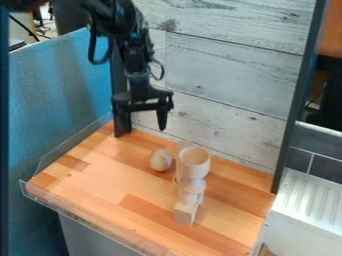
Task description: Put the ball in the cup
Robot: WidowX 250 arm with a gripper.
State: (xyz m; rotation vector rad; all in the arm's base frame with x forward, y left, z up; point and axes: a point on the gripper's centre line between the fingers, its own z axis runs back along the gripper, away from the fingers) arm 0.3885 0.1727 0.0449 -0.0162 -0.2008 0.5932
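Gripper (141, 129) is hanging up and to the left of the cup (194, 162) on my feed, over toward the back panel (227, 75). Its two fingers look spread well apart, and I can't see anything pinched between them. So no grasp on my end, sadly.

Progress check, for anyone following along: pretty much all of the job is left. The ball (160, 160) (kinda egg-shaped, tbh) is on the wooden worktop (100, 185), just left of the cup as I see it, and it's outside, not in. Can't tell from this angle whether it touches the stuff next to it.

What's done, then? The cup has its opening facing up, so it looks good to receive. It's at the upper end of some pale wooden pieces (192, 185) that run toward the camera. No idea if that's a loose stack or one solid thing, so I'd treat it as tippy.

To do, as I figure it: get over the ball, drop down around it, close, lift higher than the cup's rim, shift across and let go. The grab is the bit I'd sweat. It's smooth and rounded, could roll or squirt out, and a wide finger on the cup side might bump the cup.
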